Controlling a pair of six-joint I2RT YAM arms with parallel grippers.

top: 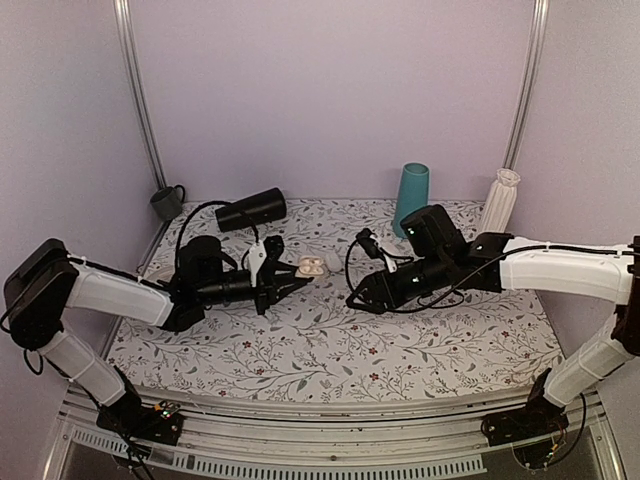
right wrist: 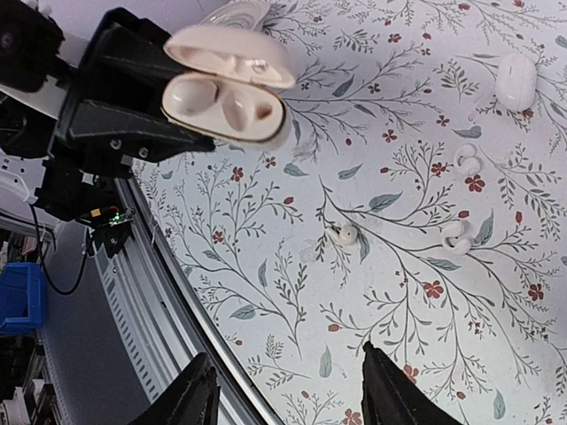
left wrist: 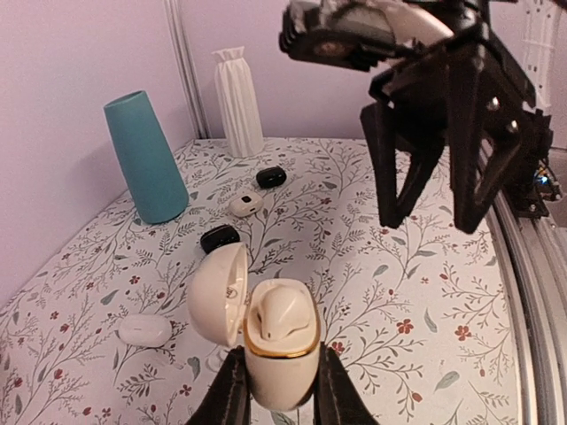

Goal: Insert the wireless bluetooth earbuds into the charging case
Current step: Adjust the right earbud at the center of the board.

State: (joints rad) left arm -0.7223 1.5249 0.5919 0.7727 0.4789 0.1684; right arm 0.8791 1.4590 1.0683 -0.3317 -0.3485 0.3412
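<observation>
left wrist: charging case (left wrist: 280, 379) in left gripper (left wrist: 281, 359)

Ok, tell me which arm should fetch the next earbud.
Right, I'd say. The left gripper is shut on the open charging case, while the right gripper hangs open and empty near a loose earbud.

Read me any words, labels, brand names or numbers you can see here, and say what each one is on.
None can be read. The charging case, held open in the left tool, shows no marking; the teal cup and the white vase are plain. The tablecloth carries only a leaf and flower print.
</observation>
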